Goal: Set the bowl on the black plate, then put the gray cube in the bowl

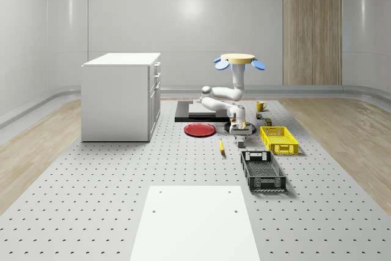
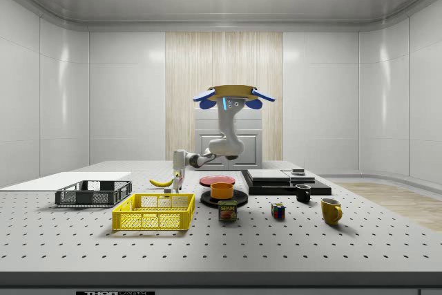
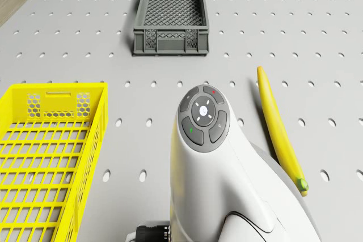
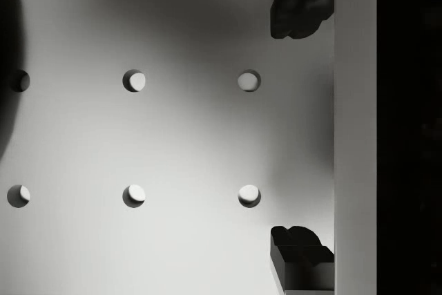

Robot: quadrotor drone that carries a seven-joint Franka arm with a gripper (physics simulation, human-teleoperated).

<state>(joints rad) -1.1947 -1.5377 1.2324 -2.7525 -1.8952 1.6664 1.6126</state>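
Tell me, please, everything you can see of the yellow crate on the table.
The yellow crate is a shallow rectangular basket, plastic-looking, with lattice walls and a gridded floor, and a slot handle in its end wall. It sits flat and upright on the perforated table, with nothing seen inside. The dark gray crate lies just beyond one end, apart from it. The banana lies to one side, and the end effector hangs nearby, not touching.

The drone (image 1: 239, 60) hovers above the perforated table (image 1: 110, 200), behind the yellow basket (image 1: 279, 139). Its white arm (image 1: 227, 98) bends down so the gripper (image 1: 241, 131) hangs low by the red plate (image 1: 200, 129) and a banana (image 1: 222, 147). A dark crate (image 1: 263, 170) lies nearer; a white cabinet (image 1: 121, 96) stands at the whole-scene view's left
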